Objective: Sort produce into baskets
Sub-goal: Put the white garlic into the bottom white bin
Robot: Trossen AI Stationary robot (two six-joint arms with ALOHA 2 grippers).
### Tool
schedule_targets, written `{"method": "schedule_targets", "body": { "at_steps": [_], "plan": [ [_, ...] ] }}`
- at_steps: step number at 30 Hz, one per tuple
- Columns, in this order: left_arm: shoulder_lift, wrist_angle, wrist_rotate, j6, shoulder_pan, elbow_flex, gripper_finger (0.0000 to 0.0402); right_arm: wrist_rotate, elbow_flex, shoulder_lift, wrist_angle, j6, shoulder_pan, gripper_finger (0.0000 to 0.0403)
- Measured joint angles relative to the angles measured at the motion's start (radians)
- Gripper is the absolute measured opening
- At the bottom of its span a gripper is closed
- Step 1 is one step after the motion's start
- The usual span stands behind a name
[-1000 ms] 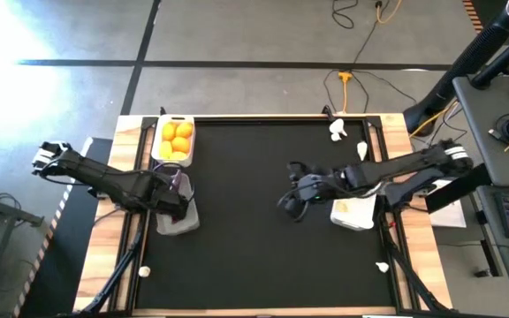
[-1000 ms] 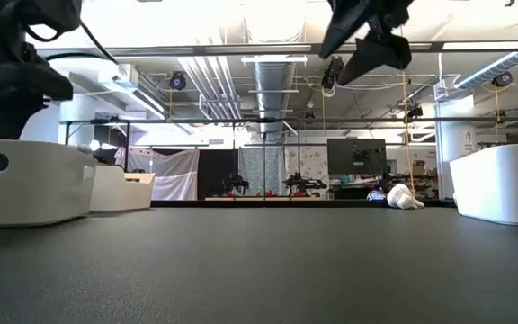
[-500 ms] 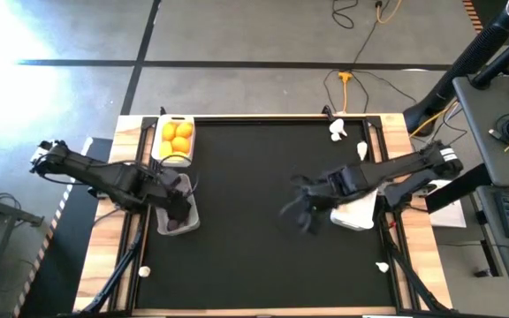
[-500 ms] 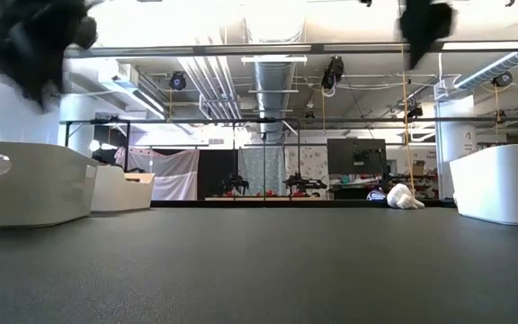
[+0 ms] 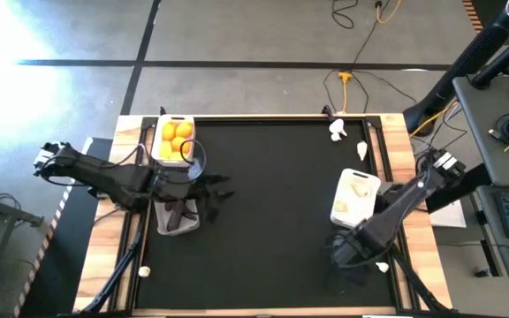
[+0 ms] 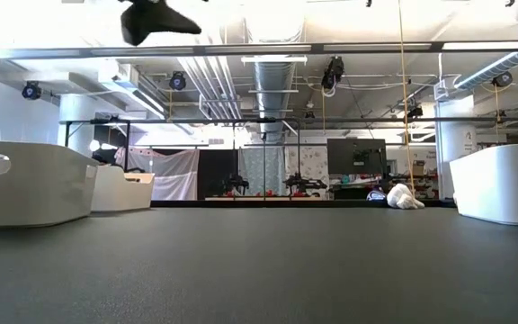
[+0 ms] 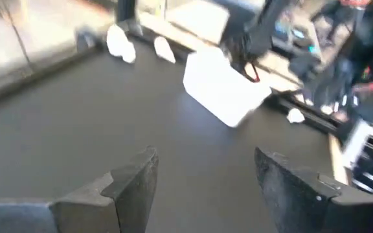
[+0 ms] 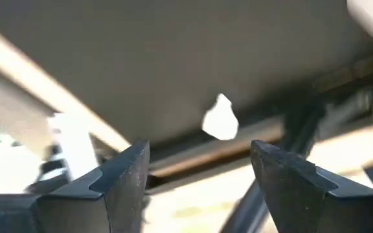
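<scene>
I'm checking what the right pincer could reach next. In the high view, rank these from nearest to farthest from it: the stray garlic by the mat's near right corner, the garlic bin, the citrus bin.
From the right pincer:
1. Stray garlic, just beside it, inside the mat's right edge.
2. Garlic bin, right side of the mat.
3. Citrus bin, far left corner.

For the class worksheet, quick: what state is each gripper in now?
Left gripper: open, holding nothing.
Right gripper: open, holding nothing.

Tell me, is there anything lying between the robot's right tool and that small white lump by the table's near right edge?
No. In the right wrist view, the open right tool faces the garlic bulb with no object lying between them.
</scene>
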Motion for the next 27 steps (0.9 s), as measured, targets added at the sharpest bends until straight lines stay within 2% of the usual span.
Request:
{"method": "schedule_targets", "body": {
  "at_steps": [4, 11, 19, 27],
  "plan": [
    [0.056, 0.134, -0.007, 0.125, 0.001, 0.000, 0.0237, -0.132, -0.140, 0.043, 0.029, 0.073, 0.046, 0.0260],
    [0.124, 0.168, -0.008, 0.116, -0.002, 0.000, 0.0237, -0.252, -0.220, 0.159, 0.202, -0.011, 0.068, 0.0261],
    [0.145, 0.173, -0.008, 0.042, -0.012, 0.001, 0.0237, -0.295, -0.232, 0.295, 0.202, -0.119, 0.101, 0.0256],
    [0.137, 0.180, -0.008, 0.053, -0.013, 0.002, 0.0237, -0.323, -0.239, 0.354, 0.214, -0.213, 0.139, 0.0223]
  ]
}}
